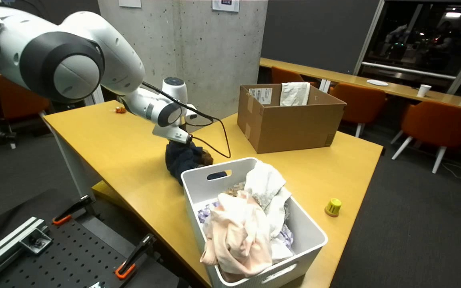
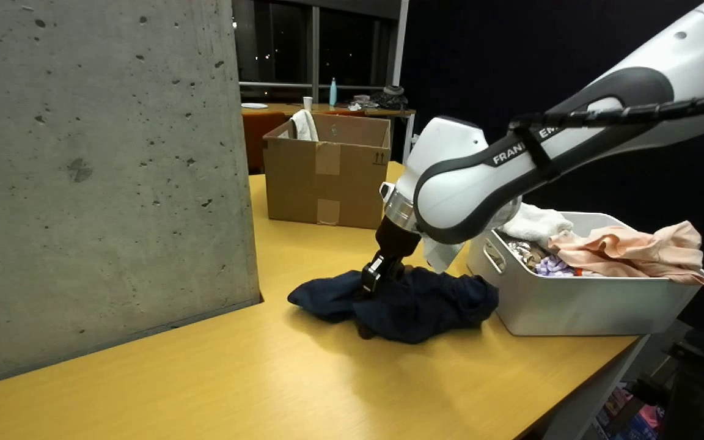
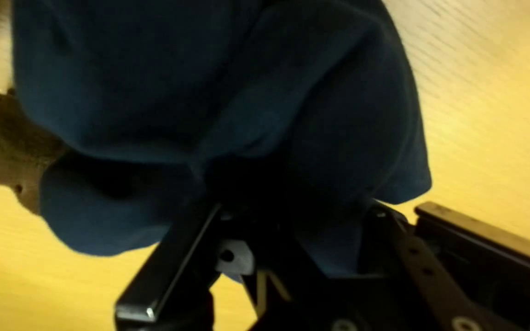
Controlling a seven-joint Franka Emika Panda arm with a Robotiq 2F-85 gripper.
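A crumpled dark navy cloth [image 2: 425, 308] lies on the table; it also shows in an exterior view [image 1: 178, 158] and fills much of the wrist view [image 3: 154, 92]. A brown patch [image 3: 2, 142] pokes out beside it. My gripper [image 2: 377, 278] points down into the cloth's upper side. In the wrist view the finger links stand apart on both sides of the gripper [image 3: 292, 216], with navy cloth between them. The fingertips are buried in dark folds, and they pinch the cloth.
A white basket [image 2: 578, 305] with pink, white and patterned cloths stands beside the navy cloth. An open cardboard box [image 1: 294, 130] with a white cloth over its rim stands behind. A yellow cup [image 1: 333, 207] and a small orange item [image 1: 120, 109] lie on the table. A concrete pillar [image 2: 107, 183] adjoins it.
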